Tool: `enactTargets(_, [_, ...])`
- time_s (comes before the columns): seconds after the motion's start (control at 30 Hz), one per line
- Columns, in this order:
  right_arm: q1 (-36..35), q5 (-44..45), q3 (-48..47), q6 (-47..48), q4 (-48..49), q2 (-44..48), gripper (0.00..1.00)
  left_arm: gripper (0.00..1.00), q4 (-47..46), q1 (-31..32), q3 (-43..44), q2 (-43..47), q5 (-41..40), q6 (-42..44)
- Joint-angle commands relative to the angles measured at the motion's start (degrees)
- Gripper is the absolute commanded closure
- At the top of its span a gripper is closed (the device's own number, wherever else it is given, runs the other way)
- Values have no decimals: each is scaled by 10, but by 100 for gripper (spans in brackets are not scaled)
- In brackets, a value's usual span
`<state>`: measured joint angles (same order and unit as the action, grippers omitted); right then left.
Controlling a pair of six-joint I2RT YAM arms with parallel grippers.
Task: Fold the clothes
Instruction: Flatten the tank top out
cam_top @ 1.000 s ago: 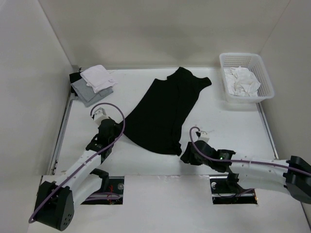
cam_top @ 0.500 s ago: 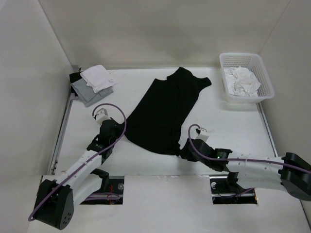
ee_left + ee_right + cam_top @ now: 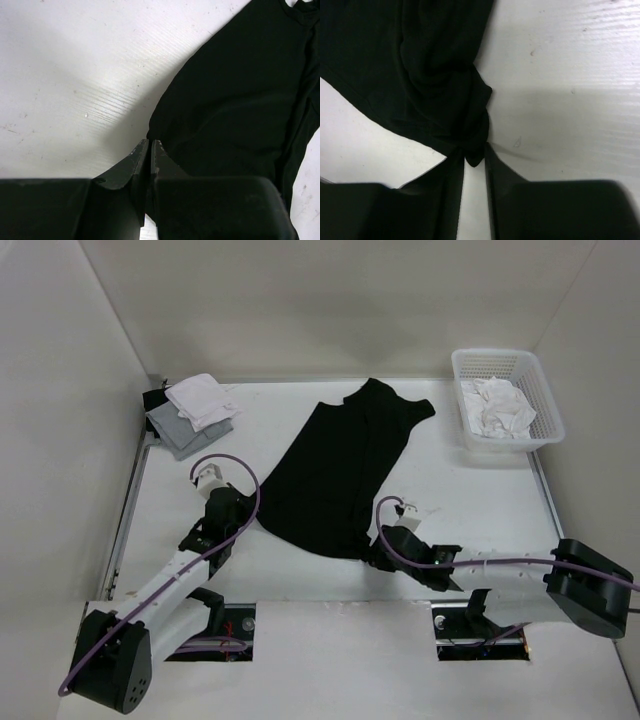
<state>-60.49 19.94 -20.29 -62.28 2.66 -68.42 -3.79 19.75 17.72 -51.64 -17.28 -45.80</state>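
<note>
The table is the broadest thing under me, white and bare across most of its middle. On it lies the black T-shirt, laid out loosely, its right side bunched in folds. Its long axis runs on a slant, with the neck end far and to my right and the hem near me, just ahead of my two bases. At the far corners sit a basket on the right and a garment stack on the left. Both are well apart from the shirt.

Each of my arms meets the near hem at one end of it. My left pincer is closed at the hem's left corner. From the wrist view the fabric comes right up to the tips, and I judge that corner is pinched between them. My right pincer is at the hem's right corner. Its jaws stand narrow with a gathered knot of black cloth wedged between them — a grip, by the look of it.

So the whole shirt lies away from both pincers, stretching out toward the far right. The coming move turns on that. As I judge it, the hem has to travel along that slanted axis toward the neck — not straight ahead — and both corners must rise together or the fold will skew.
</note>
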Motion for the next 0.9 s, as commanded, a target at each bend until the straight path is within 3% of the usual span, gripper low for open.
enactTargets(0.0, [-6,7,-7,-4,43,-22,80,97,-23,7,0,13,6,1])
enactTargets(0.13, [-7,19,-11,1,21,24,98,97,-14,9,12,30,6,1])
enactTargets(0.27, [-14,47,-54,36,-91,208,100,98,34,16,79,90,1,4])
enactTargets(0.37, [-18,83,-146,87,-202,340,100,98,75,25,174,147,-23,16])
enactTargets(0.43, [-21,103,-225,130,-256,378,100,98,91,31,245,171,-46,30])
enactTargets(0.63, [-68,188,-494,293,-299,338,100,98,70,39,451,182,-93,84])
enactTargets(0.87, [-166,276,-798,507,-247,183,100,98,64,35,611,113,-102,139])
